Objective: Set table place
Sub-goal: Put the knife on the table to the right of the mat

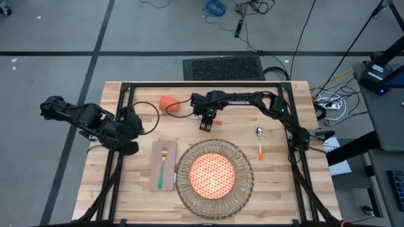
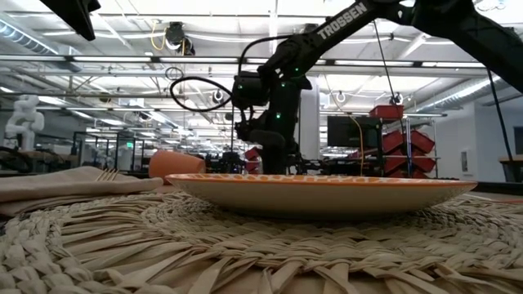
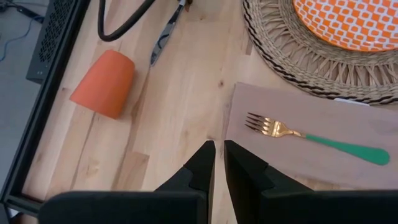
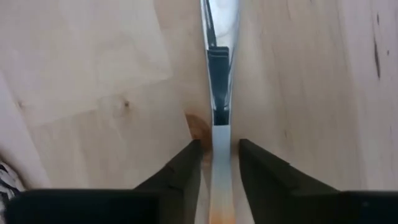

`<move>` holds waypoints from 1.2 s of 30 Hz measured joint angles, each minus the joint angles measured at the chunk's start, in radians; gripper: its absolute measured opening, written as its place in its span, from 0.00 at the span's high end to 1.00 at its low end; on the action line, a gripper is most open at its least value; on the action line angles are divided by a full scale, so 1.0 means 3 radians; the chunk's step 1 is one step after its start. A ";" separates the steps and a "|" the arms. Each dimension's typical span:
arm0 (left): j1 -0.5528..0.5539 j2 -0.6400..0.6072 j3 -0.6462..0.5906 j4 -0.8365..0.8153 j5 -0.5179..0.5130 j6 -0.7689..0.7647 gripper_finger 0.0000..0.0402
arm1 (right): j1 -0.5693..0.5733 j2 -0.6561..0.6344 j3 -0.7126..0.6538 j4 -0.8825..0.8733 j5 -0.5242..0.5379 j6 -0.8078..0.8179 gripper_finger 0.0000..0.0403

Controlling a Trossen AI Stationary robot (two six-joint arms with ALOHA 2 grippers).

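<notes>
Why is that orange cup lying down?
The orange cup lies tipped on its side on the table, behind the napkin and away from the placemat. Nothing looks spilled.

My table (image 1: 278,183) sits under even overhead light, shadows soft; down low, ceiling strips glare (the placemat (image 2: 245,245) foreground blurs).
</notes>
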 joint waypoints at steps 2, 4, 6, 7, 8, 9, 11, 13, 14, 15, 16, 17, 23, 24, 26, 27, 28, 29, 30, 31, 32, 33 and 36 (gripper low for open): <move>-0.0001 0.0000 0.0000 0.0001 0.0000 -0.0001 0.94 | -0.0008 0.0006 0.0003 -0.0061 -0.0003 0.0021 0.83; -0.0001 0.0000 0.0000 0.0001 0.0000 -0.0001 0.94 | -0.0008 0.0006 -0.0020 -0.0119 0.0005 0.0022 0.90; -0.0001 0.0000 0.0000 0.0002 0.0000 -0.0001 0.94 | -0.0008 -0.0002 -0.0069 -0.0116 0.0001 0.0058 0.96; -0.0001 0.0000 -0.0006 0.0014 0.0000 -0.0001 0.94 | -0.0010 -0.0003 -0.0111 -0.0127 -0.0001 0.0078 0.97; -0.0001 0.0000 -0.0027 0.0040 0.0000 0.0000 0.94 | -0.0010 -0.0008 -0.0160 -0.0146 0.0001 0.0105 0.98; 0.0000 -0.0001 -0.0050 0.0042 0.0000 0.0006 0.94 | -0.0011 -0.0014 -0.0209 -0.0152 0.0001 0.0135 0.97; -0.0001 -0.0002 -0.0090 0.0049 0.0001 0.0018 0.94 | -0.0011 -0.0024 -0.0308 -0.0125 0.0001 0.0188 0.97; -0.0001 -0.0003 -0.0136 0.0051 0.0004 0.0018 0.94 | -0.0009 -0.0041 -0.0396 -0.0100 -0.0019 0.0229 0.97; 0.0001 -0.0003 -0.0161 0.0054 0.0005 0.0018 0.94 | -0.0006 -0.0047 -0.0428 -0.0089 -0.0052 0.0247 0.98; -0.0001 -0.0003 -0.0188 0.0055 0.0008 0.0018 0.94 | -0.0003 -0.0050 -0.0445 -0.0082 -0.0093 0.0272 0.98; -0.0001 -0.0003 -0.0220 0.0060 0.0022 0.0017 0.94 | 0.0002 -0.0053 -0.0452 -0.0079 -0.0115 0.0296 0.98; -0.0001 -0.0003 -0.0254 0.0060 0.0028 0.0014 0.94 | 0.0014 -0.0053 -0.0452 -0.0077 -0.0107 0.0318 0.98; -0.0007 -0.0011 -0.0336 0.0079 -0.0098 0.0001 0.94 | 0.0091 -0.0223 -0.0523 -0.0001 -0.0038 0.0371 0.99; -0.0025 -0.0032 -0.0336 0.0095 -0.0158 0.0003 0.94 | 0.0106 -0.0287 -0.0555 0.0039 -0.0008 0.0384 0.99; -0.0068 -0.0092 -0.0336 0.0154 -0.0250 0.0023 0.94 | 0.0126 -0.0423 -0.0700 0.0203 -0.0023 0.0392 0.99; -0.0091 -0.0125 -0.0336 0.0196 -0.0267 0.0029 0.94 | 0.0142 -0.0509 -0.0815 0.0305 -0.0059 0.0417 0.99; -0.0115 -0.0158 -0.0336 0.0224 -0.0280 0.0043 0.94 | 0.0164 -0.0604 -0.0950 0.0406 -0.0108 0.0462 0.99; -0.0134 -0.0190 -0.0336 0.0251 -0.0286 0.0063 0.94 | 0.0187 -0.0697 -0.1097 0.0484 -0.0158 0.0505 0.99; -0.0153 -0.0217 -0.0336 0.0279 -0.0302 0.0080 0.94 | 0.0211 -0.0811 -0.1255 0.0581 -0.0176 0.0559 0.99; -0.0168 -0.0243 -0.0336 0.0287 -0.0319 0.0082 0.94 | 0.0219 -0.0929 -0.1427 0.0664 -0.0184 0.0611 1.00; -0.0179 -0.0265 -0.0336 0.0285 -0.0339 0.0083 0.94 | 0.0218 -0.1039 -0.1616 0.0737 -0.0181 0.0676 1.00; -0.0189 -0.0286 -0.0336 0.0288 -0.0354 0.0083 0.94 | 0.0204 -0.1160 -0.1824 0.0848 -0.0181 0.0762 1.00; -0.0196 -0.0329 -0.0336 0.0296 -0.0383 0.0083 0.94 | 0.0190 -0.1493 -0.2408 0.1281 -0.0104 0.1060 0.99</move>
